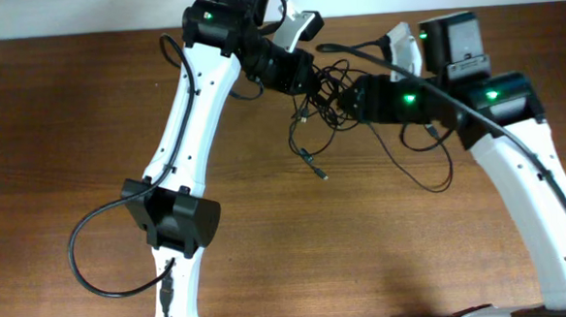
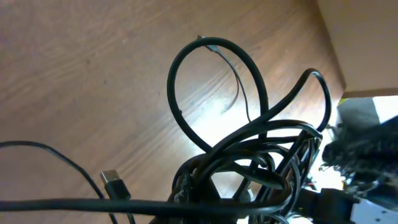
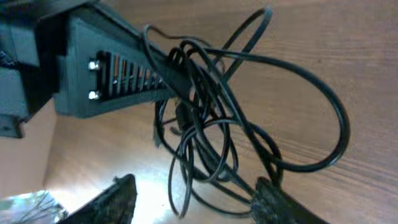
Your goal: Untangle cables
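Observation:
The cables (image 1: 323,93) are a black tangle held up off the wooden table between my two grippers. Loose ends trail down to a plug (image 1: 319,172) and a loop (image 1: 437,170) on the table. My left gripper (image 1: 303,78) is shut on the bundle; in the right wrist view its black finger (image 3: 112,81) pinches the strands at its tip. In the left wrist view the bundle (image 2: 249,162) hides the jaws, and a USB plug (image 2: 112,182) hangs beside it. My right gripper (image 3: 194,185) is open, with cable loops (image 3: 211,143) hanging between its fingers.
The table's far edge (image 1: 82,35) runs close behind the tangle. My left arm's thick cable (image 1: 79,256) loops out over the table at the lower left. The right arm's body (image 1: 516,156) stands to the right of the loop.

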Action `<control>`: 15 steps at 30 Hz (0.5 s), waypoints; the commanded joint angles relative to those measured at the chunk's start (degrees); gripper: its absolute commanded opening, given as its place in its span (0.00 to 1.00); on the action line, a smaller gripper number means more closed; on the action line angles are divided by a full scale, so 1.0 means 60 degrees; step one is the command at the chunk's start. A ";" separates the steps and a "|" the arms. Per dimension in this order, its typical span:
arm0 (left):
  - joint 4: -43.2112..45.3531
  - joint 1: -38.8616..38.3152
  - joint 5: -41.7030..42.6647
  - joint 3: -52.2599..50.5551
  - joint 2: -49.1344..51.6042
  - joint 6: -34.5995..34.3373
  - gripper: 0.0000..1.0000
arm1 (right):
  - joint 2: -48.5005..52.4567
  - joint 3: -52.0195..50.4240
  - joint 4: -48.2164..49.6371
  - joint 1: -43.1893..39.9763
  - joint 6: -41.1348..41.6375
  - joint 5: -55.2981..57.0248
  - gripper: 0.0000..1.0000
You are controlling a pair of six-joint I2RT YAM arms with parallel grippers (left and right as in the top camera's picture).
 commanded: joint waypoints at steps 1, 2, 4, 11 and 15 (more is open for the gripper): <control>-0.0146 0.0131 0.1209 0.0153 -0.0255 -0.0372 0.00 | 0.0087 0.0175 0.0339 0.0448 0.0889 0.1275 0.52; -0.0164 0.0208 0.1687 0.0153 -0.0255 -0.0372 0.00 | 0.0157 0.0175 0.0415 0.0532 0.0892 0.1330 0.51; -0.0251 0.0401 0.2506 0.0153 -0.0255 -0.0368 0.00 | 0.0419 0.0175 0.0455 0.0663 0.0892 0.1337 0.47; -0.0765 0.0747 0.3126 0.0153 -0.0255 -0.0364 0.00 | 0.1257 0.0178 0.1388 0.0678 0.1064 0.1515 0.23; -0.0688 0.0973 0.3064 0.0153 -0.0255 -0.0364 0.00 | 0.1246 0.0178 0.1257 0.0455 0.1060 0.2014 0.04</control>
